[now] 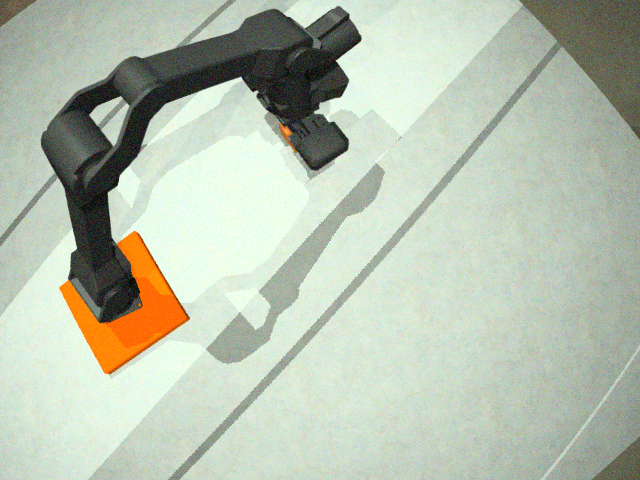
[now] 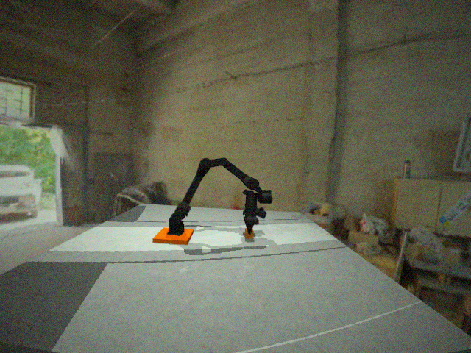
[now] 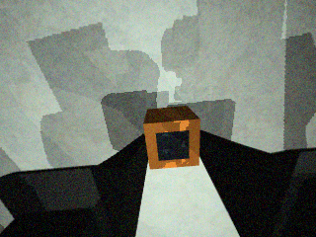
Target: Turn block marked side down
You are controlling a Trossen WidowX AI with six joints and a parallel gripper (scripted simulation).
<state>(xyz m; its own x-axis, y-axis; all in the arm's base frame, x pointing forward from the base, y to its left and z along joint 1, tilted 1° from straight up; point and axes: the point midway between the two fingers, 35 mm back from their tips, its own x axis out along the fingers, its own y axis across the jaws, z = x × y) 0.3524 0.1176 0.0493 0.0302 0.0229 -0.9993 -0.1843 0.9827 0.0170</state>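
The orange block (image 1: 286, 134) (image 2: 249, 234) (image 3: 173, 144) is small, and its dark square mark faces the wrist camera, upward. My gripper (image 1: 295, 136) (image 2: 249, 230) (image 3: 170, 136) points down and is shut on the block, one finger on each side of it. In the top view the near finger hides most of the block. The block is at table height; whether it touches the table (image 1: 465, 310) (image 2: 266, 304) or is just above it, I cannot tell. Its underside is hidden.
The arm's base stands on a flat orange plate (image 1: 160, 315) (image 2: 161, 237), well away from the block. Arm shadows and dark grey stripes cross the table top. The table's edge shows at the upper right of the top view.
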